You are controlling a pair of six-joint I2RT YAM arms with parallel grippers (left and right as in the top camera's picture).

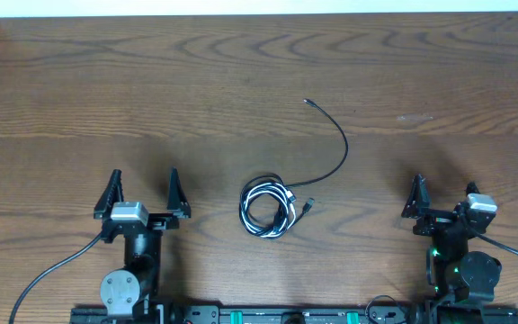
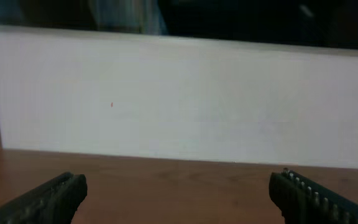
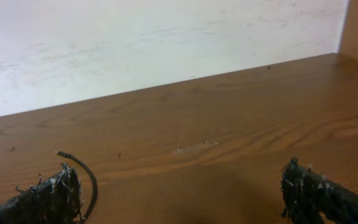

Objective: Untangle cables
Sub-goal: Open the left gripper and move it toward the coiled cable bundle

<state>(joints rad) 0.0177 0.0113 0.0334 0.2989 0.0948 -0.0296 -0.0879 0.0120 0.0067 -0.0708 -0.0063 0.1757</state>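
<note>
Noting left gripper (image 1: 144, 178) and right gripper (image 1: 445, 187) both spread wide, empty. Risk: grabbing the cables (image 1: 268, 209) coil whole could lift everything together, cinching loops tighter

Black arms (image 1: 138, 250), serrated black end effector fingers (image 2: 316, 198), silver wrist blocks (image 1: 129, 212), green lights (image 1: 435, 254)

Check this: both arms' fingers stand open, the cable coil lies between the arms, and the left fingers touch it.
One point is wrong: the left fingers do not touch the cable coil; bare table lies between them, as the overhead view shows. Left and right fingers do stand open, and the coil lies between the arms.
</note>
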